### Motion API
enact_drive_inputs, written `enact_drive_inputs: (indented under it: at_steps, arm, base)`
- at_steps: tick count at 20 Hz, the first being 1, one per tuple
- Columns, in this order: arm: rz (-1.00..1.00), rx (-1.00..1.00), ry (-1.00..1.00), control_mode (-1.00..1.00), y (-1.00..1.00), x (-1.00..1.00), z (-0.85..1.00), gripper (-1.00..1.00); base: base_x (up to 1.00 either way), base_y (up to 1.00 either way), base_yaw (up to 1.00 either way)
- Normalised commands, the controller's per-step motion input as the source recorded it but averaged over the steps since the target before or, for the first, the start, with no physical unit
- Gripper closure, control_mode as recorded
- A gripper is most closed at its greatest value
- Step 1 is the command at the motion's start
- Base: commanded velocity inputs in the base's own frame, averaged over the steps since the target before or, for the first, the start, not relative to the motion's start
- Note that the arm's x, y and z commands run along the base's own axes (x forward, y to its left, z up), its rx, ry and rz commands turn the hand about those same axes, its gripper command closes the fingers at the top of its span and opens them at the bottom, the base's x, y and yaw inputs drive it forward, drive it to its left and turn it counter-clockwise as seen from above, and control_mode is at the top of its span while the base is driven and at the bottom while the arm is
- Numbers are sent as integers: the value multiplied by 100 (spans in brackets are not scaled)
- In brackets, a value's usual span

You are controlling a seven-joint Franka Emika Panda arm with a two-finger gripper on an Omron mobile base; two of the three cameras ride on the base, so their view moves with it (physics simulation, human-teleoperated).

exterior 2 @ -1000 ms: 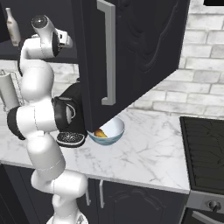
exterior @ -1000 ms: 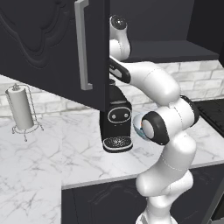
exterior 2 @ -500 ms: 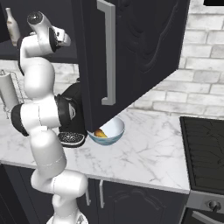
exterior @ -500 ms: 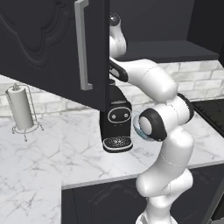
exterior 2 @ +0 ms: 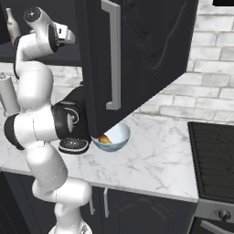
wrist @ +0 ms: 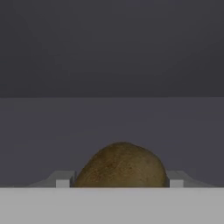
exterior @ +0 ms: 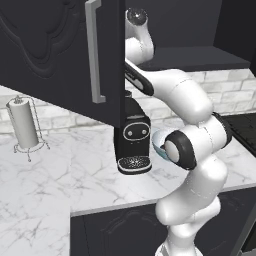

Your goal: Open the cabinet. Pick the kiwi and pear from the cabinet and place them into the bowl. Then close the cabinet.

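The kiwi [wrist: 121, 165], a brown oval fruit, sits low in the hand view, held between my gripper [wrist: 119, 180] fingertips [wrist: 64, 180], which are closed on its two sides. The cabinet [exterior: 55, 55] door hangs wide open in front of the base cameras, its silver bar handle [exterior 2: 112, 55] facing me, and my arm reaches up behind it into the cabinet. The bowl [exterior 2: 113, 137] stands on the counter beside the coffee machine. The yellowish pear [exterior 2: 105, 139] lies inside it. In the left base view the bowl [exterior: 159, 142] peeks out behind my elbow.
A black coffee machine [exterior: 132, 142] stands under the open door. A paper towel holder [exterior: 25, 125] is at the counter's left. A black stovetop [exterior 2: 215, 151] lies to the right. A bottle [exterior 2: 13, 27] stands on a high shelf at the left.
My upper arm and wrist have shifted slightly up and back out from behind the open door. The door, bowl and counter things have stayed put.
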Motion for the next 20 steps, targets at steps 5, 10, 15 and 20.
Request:
enact_drive_inputs:
  at_steps: [5, 10, 15, 20]
  arm:
    - [0, 0, -14, -100, -65, -76, 0, 100]
    - [0, 1, -1, -100, -67, -91, 0, 100]
    - [0, 2, 10, -100, -64, -100, 2, 100]
    - [-3, 2, 17, -100, -60, -100, 1, 100]
  base:
    - [0, 0, 0]
    - [0, 0, 0]
    - [0, 0, 0]
    - [0, 0, 0]
